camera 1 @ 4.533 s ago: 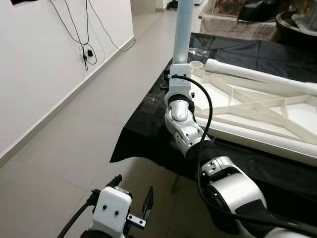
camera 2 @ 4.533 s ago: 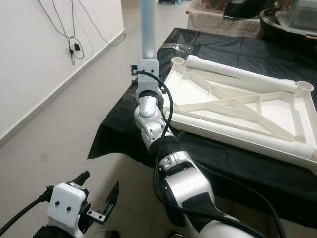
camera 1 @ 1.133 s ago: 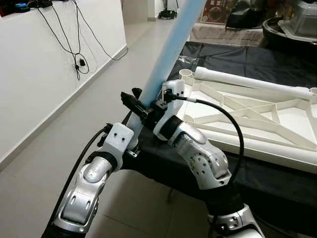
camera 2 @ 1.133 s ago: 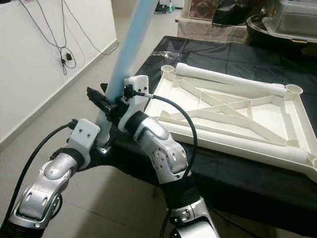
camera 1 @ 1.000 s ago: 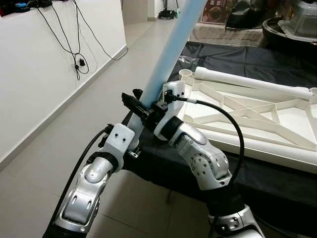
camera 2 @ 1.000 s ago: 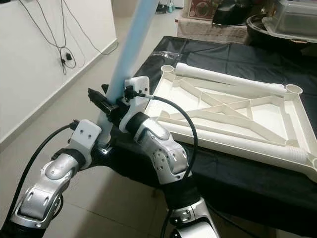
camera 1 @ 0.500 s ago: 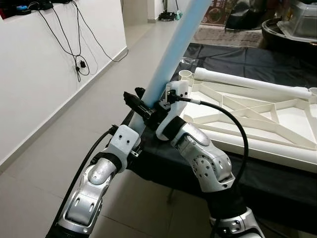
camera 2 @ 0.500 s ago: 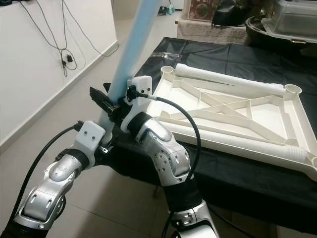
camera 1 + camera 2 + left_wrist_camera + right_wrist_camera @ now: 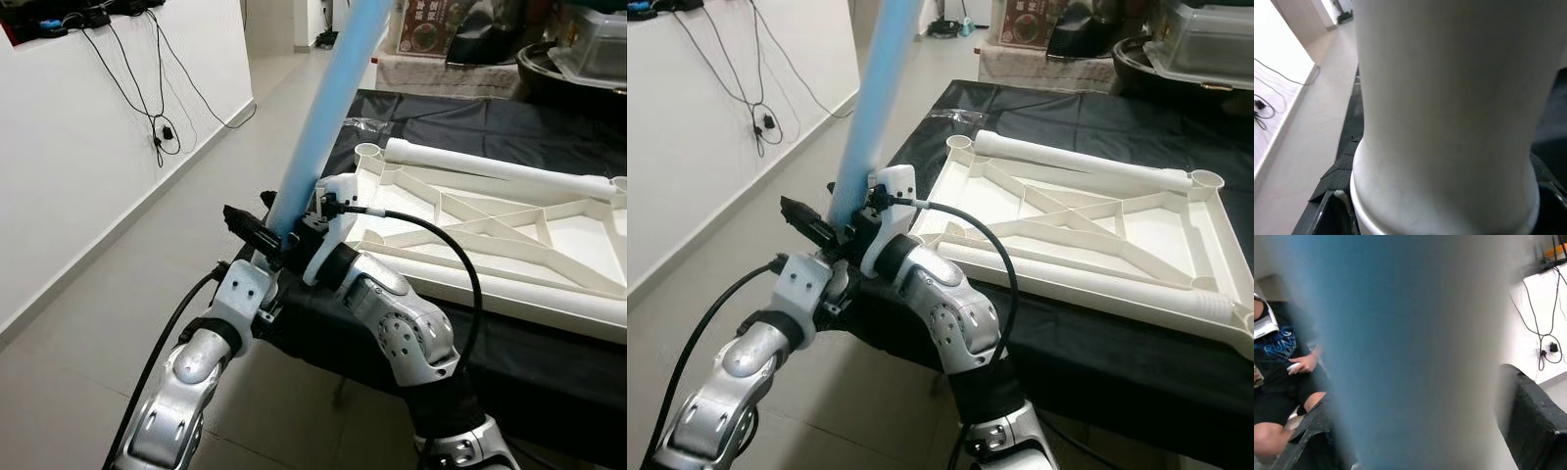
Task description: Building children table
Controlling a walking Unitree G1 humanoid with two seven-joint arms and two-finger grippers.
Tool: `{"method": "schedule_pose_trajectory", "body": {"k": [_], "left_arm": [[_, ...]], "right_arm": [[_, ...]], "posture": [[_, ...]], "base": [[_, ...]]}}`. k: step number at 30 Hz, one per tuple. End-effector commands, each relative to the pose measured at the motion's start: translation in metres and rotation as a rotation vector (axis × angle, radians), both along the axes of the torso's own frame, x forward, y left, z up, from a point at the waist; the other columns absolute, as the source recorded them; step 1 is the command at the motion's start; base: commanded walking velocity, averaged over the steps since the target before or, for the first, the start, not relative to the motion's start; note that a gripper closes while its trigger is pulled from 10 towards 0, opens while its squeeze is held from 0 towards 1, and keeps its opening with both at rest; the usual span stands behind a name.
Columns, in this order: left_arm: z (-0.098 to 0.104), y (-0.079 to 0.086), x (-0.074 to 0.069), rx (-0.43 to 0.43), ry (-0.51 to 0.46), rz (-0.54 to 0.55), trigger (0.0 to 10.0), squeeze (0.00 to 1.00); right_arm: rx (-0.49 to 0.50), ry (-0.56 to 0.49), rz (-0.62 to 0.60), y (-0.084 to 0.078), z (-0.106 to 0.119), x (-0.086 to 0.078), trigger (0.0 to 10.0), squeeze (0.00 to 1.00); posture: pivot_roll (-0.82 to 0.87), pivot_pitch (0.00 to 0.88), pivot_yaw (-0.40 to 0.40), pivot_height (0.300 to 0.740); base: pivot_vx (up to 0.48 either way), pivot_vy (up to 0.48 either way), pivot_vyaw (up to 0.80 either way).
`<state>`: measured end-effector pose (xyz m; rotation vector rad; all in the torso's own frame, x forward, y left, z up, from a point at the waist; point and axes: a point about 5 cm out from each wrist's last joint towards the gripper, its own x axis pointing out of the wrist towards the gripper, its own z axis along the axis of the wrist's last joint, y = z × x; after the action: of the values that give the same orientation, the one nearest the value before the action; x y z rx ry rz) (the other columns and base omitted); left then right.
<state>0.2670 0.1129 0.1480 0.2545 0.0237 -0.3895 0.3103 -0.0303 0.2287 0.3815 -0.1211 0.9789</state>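
A long light-blue table leg (image 9: 328, 108) leans up and away over the table's near left corner. My right gripper (image 9: 281, 235) is shut on it near its lower end. Just beneath, my left gripper (image 9: 266, 262) reaches up from below; in the left wrist view the leg (image 9: 1449, 117) sits between its fingers (image 9: 1327, 215), touching on both sides. The white tabletop (image 9: 509, 225) lies upside down on the black-covered table (image 9: 549, 117), with two white legs (image 9: 490, 166) lying along it and an open corner socket (image 9: 367, 150) nearest the grippers.
A white wall (image 9: 88, 166) with hanging black cables (image 9: 162, 117) runs along the left, across an open tiled floor (image 9: 118, 313). Boxes and dark clutter (image 9: 490, 39) stand beyond the table. A seated person (image 9: 1283, 357) shows in the right wrist view.
My right arm has risen and closed in above the left gripper. The leg has gone from upright to leaning, and both grippers have risen, the right one much farther.
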Motion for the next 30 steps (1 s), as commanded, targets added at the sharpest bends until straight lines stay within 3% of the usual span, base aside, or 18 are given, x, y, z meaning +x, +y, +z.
{"method": "schedule_pose_trajectory", "body": {"k": [1, 4, 6, 9, 11, 13, 18, 30], "left_arm": [[0.002, -0.005, -0.004, -0.01, 0.004, -0.04, 10.0, 0.0], [-0.001, -0.008, -0.016, -0.062, 0.048, -0.094, 10.0, 0.0], [-0.004, -0.007, -0.029, -0.11, 0.096, -0.139, 10.0, 0.0], [-0.004, -0.006, -0.032, -0.12, 0.109, -0.152, 10.0, 0.0], [-0.007, -0.004, -0.043, -0.173, 0.161, -0.171, 10.0, 0.0], [-0.007, -0.004, -0.043, -0.173, 0.161, -0.171, 10.0, 0.0], [-0.012, -0.005, -0.06, -0.2, 0.211, -0.214, 10.0, 0.0], [-0.017, -0.014, -0.077, -0.267, 0.278, -0.237, 10.0, 0.0]], "right_arm": [[0.022, -0.028, 0.023, 0.003, 0.008, 0.0, 10.0, 0.0], [-0.009, -0.062, 0.03, -0.005, 0.01, 0.007, 10.0, 0.0], [-0.028, -0.064, 0.117, -0.013, 0.013, 0.011, 10.0, 0.0], [-0.03, -0.061, 0.156, -0.015, 0.013, 0.011, 10.0, 0.0], [-0.039, -0.039, 0.321, -0.021, 0.013, 0.005, 10.0, 0.0], [-0.039, -0.039, 0.321, -0.021, 0.013, 0.005, 10.0, 0.0], [-0.064, -0.007, 0.519, -0.027, 0.008, -0.005, 10.0, 0.0], [-0.076, 0.057, 0.672, -0.024, -0.001, -0.006, 10.0, 0.0]], "posture": [[0.1, 0.033, 0.033, 0.74], [0.1, 0.038, 0.035, 0.74], [0.1, 0.045, 0.034, 0.74], [0.1, 0.045, 0.034, 0.74], [0.1, 0.051, 0.033, 0.74], [0.1, 0.051, 0.033, 0.74], [0.1, 0.055, 0.03, 0.74], [0.1, 0.064, 0.03, 0.74]], "base": [[0.0, 0.0, 0.0], [0.0, 0.0, 0.0], [0.0, 0.0, 0.0], [0.0, 0.0, 0.0], [0.0, 0.0, 0.0], [0.0, 0.0, 0.0], [0.0, 0.0, 0.0], [0.0, 0.0, 0.0]]}}
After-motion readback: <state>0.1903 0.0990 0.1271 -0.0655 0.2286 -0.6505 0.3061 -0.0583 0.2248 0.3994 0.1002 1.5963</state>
